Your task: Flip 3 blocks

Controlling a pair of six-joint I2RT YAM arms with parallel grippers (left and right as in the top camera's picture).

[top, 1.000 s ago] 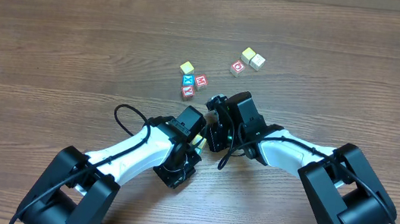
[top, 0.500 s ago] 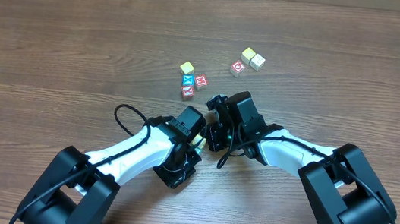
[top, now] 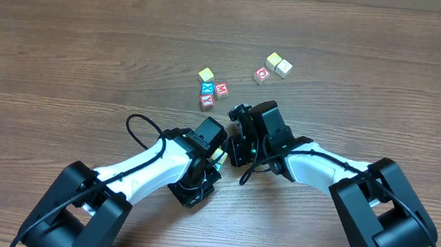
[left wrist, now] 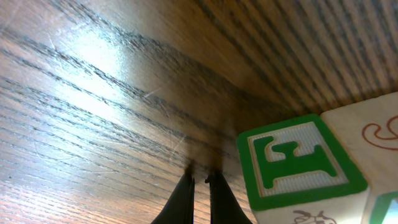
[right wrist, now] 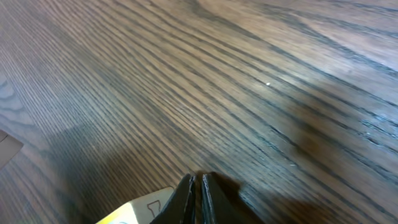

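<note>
At the near middle of the wooden table [top: 88,31], the two arms meet head to head, wrists close together. The left gripper [left wrist: 200,185] has its fingers pressed together with nothing between them, tips at the board. The right gripper [right wrist: 199,185] has its fingers drawn together likewise, only a hairline showing between them, and holds nothing. In the left wrist view the green-lettered block [left wrist: 300,163] sits on the table just to the right of the closed fingertips, its lettered face toward the camera. It is set against a cream cube with a red mark [left wrist: 368,127]. A further green-edged corner [left wrist: 387,210] at the lower right is too cropped to identify. In the right wrist view a yellow-edged block corner [right wrist: 138,213] lies just left of the fingertips; contact cannot be determined. From overhead these near blocks are largely hidden under the wrists, and only a yellowish sliver [top: 218,154] shows between them. Farther out, apart from both grippers, a pale yellow block [top: 206,74] lies just beside a tight group: a red-lettered cube [top: 221,89], a blue-lettered cube [top: 208,89] and a second red cube [top: 207,101]. To the right lies a red-ringed cube [top: 261,75]. Beyond it a yellow block [top: 273,60] and a cream block [top: 284,67] sit side by side.
</note>
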